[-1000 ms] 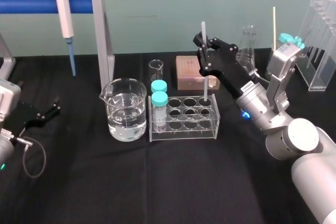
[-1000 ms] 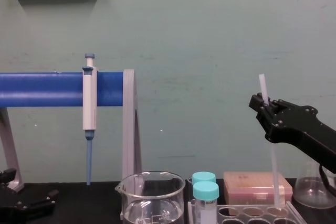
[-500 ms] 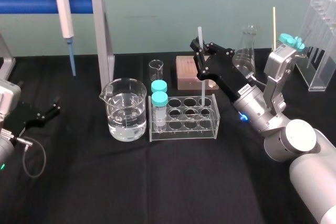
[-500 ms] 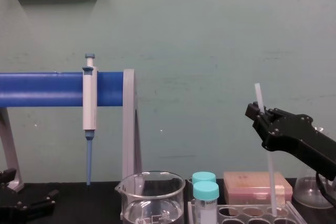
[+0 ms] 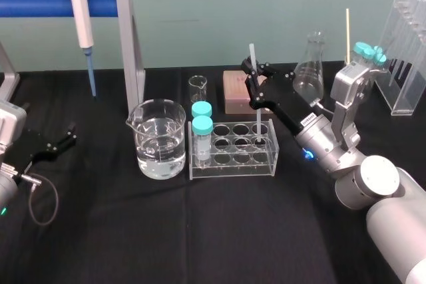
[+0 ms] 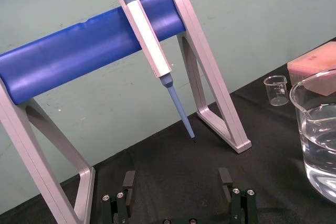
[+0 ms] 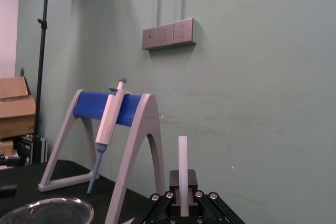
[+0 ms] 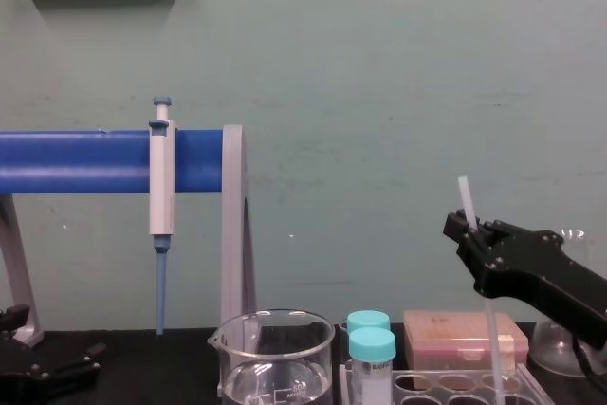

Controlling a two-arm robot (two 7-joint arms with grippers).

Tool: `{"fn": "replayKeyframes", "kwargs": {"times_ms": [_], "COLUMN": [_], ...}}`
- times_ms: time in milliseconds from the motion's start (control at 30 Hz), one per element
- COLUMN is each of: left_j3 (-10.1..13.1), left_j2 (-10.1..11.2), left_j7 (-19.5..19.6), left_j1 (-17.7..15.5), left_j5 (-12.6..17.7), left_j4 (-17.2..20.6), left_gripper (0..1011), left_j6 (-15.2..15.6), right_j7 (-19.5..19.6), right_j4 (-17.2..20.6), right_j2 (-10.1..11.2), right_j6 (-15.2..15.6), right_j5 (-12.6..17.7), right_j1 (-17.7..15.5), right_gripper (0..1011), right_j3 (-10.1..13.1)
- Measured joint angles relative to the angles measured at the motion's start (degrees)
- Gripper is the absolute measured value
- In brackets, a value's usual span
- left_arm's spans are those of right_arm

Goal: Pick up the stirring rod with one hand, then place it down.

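Right end effector (image 5: 253,79) clamped on the upright stirring rod (image 5: 252,54), whose lower end dips below it into a test-tube rack (image 5: 233,159). Rod judged light, stiff, slippery, brittle; best gripped near its top. Left end effector (image 5: 52,145) parked, fingers spread.

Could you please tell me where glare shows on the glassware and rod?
Head view: bright glints on the beaker at rim and waterline, and along the test tube rack; the stirring rod in the right pincer shows no hot spot. Left wrist view, over the parked left pincer: soft highlights on the beaker. Right wrist view: evenly lit wall behind the rod.
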State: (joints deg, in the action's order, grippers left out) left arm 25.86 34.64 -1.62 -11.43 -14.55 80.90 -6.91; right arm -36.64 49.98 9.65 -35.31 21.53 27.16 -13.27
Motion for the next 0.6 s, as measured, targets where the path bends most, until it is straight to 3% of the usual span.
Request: {"fn": "replayKeyframes", "kwargs": {"times_ms": [600], "left_j3": [0.00], "left_j2": [0.00], "left_j7": [0.00], "left_j1": [0.00], "left_j5": [0.00], "left_j4": [0.00], "left_gripper": [1000], "left_j6": [0.00], "right_j7": [0.54], "right_j4": [-2.78], "right_j2": [-0.28], "right_j6": [-0.21], "right_j5": [-1.42], "right_j1": [0.67], "right_gripper": [66], "right_j3": [-0.14]}}
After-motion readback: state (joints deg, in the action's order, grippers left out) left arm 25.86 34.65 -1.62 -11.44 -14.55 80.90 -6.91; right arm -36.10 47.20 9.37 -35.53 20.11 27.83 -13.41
